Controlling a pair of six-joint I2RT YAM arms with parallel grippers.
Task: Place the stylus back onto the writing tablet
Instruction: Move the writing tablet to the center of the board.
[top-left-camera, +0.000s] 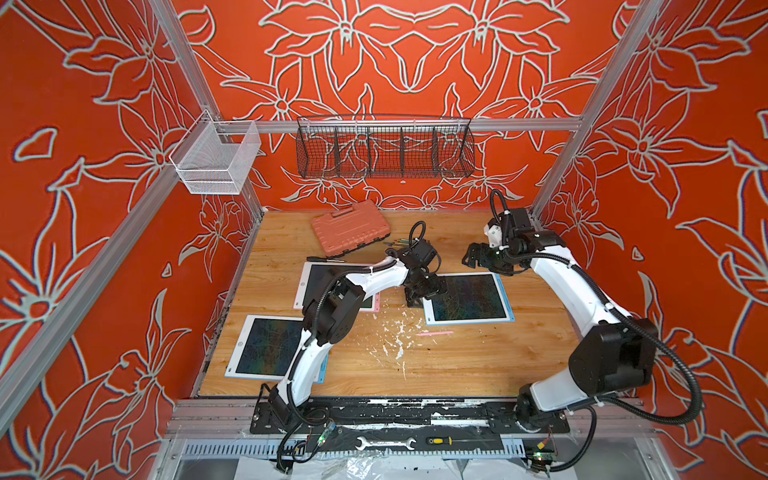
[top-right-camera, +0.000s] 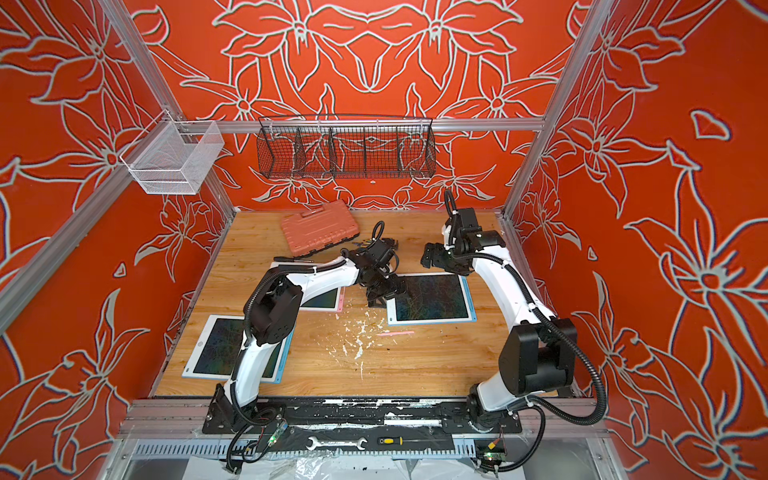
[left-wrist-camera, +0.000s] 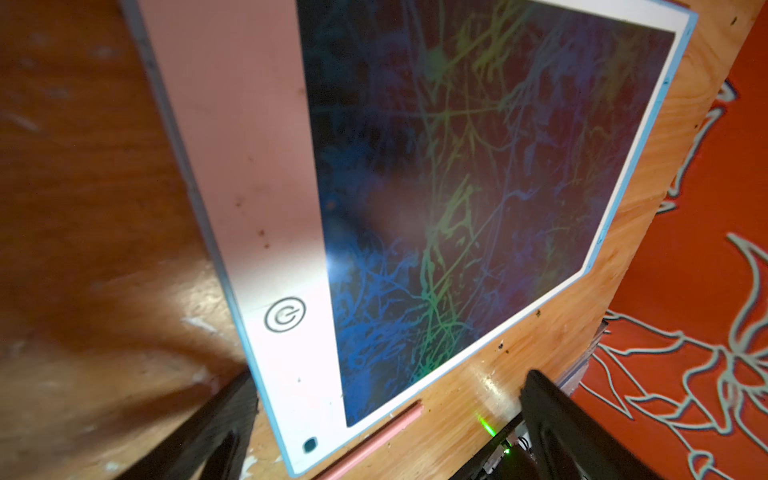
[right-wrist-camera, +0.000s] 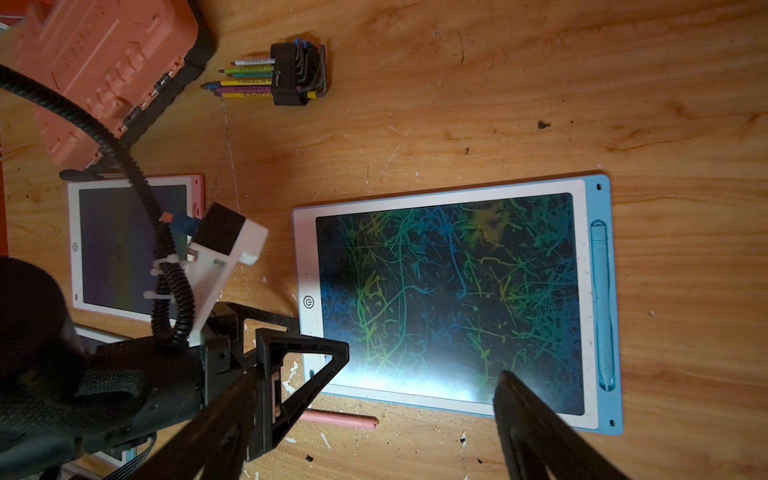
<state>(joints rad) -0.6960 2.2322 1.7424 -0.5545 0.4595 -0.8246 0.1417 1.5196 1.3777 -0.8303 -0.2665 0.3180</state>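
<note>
1. The pink-framed tablet (right-wrist-camera: 108, 257) lies at 9 o'clock on the counter (top-left-camera: 478, 365), partly under the left arm.
2. The left end effector (left-wrist-camera: 390, 376) has its jaws spread wide and holds nothing. It is poised over the 9 o'clock edge of the blue-framed tablet (top-left-camera: 467, 297).
3. The stylus (top-left-camera: 434, 333) is pink and lies flat on the counter among white flecks, just beside that tablet's 7 o'clock corner. Neither end effector touches it.
4. Handling: the stylus is probably light, rigid, smooth plastic and liable to roll. Take hold at mid-shaft, with the jaws across its width and the fingertips down at counter level.
5. The blue-framed tablet's slot already holds a blue stylus (right-wrist-camera: 602, 303), so the pink-framed tablet is the likelier destination.
6. The right end effector (top-left-camera: 471, 257) has its jaws spread and empty. It hovers past the blue-framed tablet's 12 o'clock edge.
</note>
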